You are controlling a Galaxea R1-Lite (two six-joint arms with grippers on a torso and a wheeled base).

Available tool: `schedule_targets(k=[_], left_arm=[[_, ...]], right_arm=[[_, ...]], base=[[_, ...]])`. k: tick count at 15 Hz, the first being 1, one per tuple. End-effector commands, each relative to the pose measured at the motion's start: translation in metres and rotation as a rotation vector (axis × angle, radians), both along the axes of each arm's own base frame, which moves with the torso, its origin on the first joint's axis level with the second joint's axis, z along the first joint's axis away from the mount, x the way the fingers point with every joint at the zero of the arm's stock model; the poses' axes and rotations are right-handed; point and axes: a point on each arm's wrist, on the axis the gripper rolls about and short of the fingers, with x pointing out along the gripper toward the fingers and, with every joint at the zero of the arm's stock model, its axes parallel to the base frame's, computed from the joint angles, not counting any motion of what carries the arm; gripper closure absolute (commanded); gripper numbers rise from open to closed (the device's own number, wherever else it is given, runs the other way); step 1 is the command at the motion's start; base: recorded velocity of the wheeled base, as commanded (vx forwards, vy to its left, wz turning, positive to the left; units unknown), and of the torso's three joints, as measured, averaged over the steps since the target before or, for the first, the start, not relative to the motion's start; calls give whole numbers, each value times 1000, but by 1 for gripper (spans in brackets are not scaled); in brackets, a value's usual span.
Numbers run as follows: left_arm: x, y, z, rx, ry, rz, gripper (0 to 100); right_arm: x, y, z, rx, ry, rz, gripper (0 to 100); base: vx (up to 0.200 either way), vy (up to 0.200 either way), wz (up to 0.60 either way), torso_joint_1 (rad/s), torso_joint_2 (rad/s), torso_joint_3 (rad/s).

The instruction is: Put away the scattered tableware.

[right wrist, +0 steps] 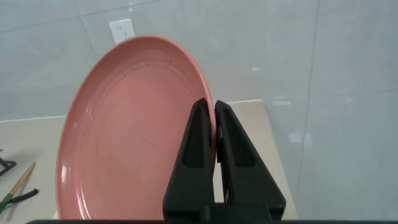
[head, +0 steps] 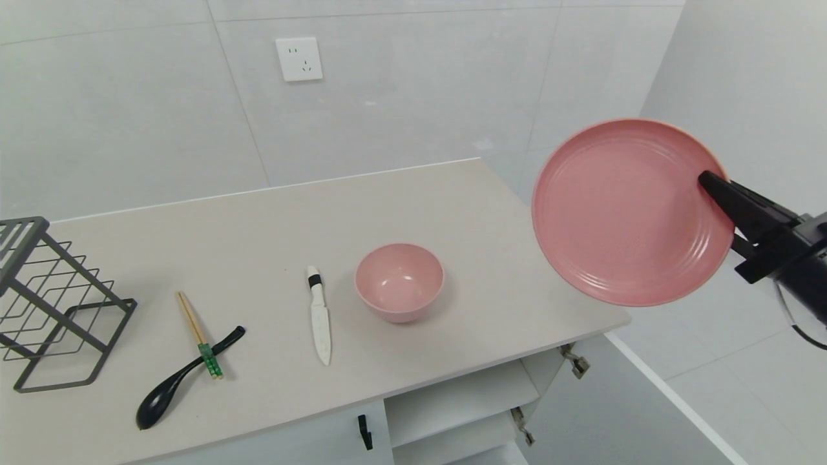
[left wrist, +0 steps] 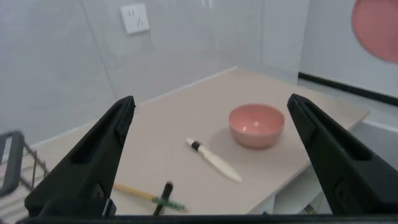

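Pink plate [head: 627,213]: held in the air, tilted steeply on edge, past the right end of the counter [head: 323,213] and touching no surface. Its hollow face is turned toward the left and the near side. The right gripper [head: 707,181] is clamped on the plate's right rim, one black finger lying across the inner face and the other behind it; the rest of the plate stands out to the left of the fingers. The remaining tableware lies on the counter. A pink bowl [head: 398,282] stands upright near the middle of the near half. A white knife [head: 319,315] with a black band lies just to its left, apart from it. Farther left, a pair of wooden chopsticks [head: 199,334] lies across the handle of a black spoon [head: 184,378], touching it. A dark wire rack [head: 58,303] stands at the counter's left end, well apart from the plate. The left gripper [left wrist: 211,102] is spread wide and holds nothing, above the near left part of the counter. A wall socket [head: 298,59] sits on the far tiled wall.
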Motion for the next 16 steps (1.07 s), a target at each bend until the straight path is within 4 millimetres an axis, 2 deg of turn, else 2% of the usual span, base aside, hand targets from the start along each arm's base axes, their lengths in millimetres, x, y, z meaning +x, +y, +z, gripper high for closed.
schedule_targets(k=[1, 3, 5, 6, 9, 11, 13, 14, 16], left_arm=[[60, -7, 49, -54, -3, -124, 0], [92, -12, 54, -30, -19, -179, 0], [104, -20, 53, 28, -13, -355, 0], [107, -21, 52, 28, 1, -371, 0], [140, -30, 48, 24, 78, -402, 0], [151, -42, 49, 27, 68, -467, 0], [151, -69, 56, 34, 21, -632, 0], [152, -72, 57, 34, 21, -647, 0], [170, -84, 60, 27, 40, -636, 0]], right_arm=[[-1, -6, 5, -8, -28, -33, 100], [0, -15, 5, -32, -36, -86, 100], [0, -16, 3, -43, -33, -75, 100], [0, -16, 3, -43, -33, -75, 100], [0, -16, 4, -43, -39, -79, 100], [-1, -16, 5, -47, -47, -81, 100], [-6, -17, 8, -72, -74, -90, 100], [-6, -17, 9, -72, -77, -90, 100], [-8, -18, 13, -69, -97, -96, 100]], base=[[0, 0, 0, 0, 0, 0], [0, 0, 0, 0, 0, 0], [0, 0, 0, 0, 0, 0], [0, 0, 0, 0, 0, 0], [0, 0, 0, 0, 0, 0], [0, 0, 0, 0, 0, 0], [0, 0, 0, 0, 0, 0], [0, 0, 0, 0, 0, 0], [0, 0, 0, 0, 0, 0]])
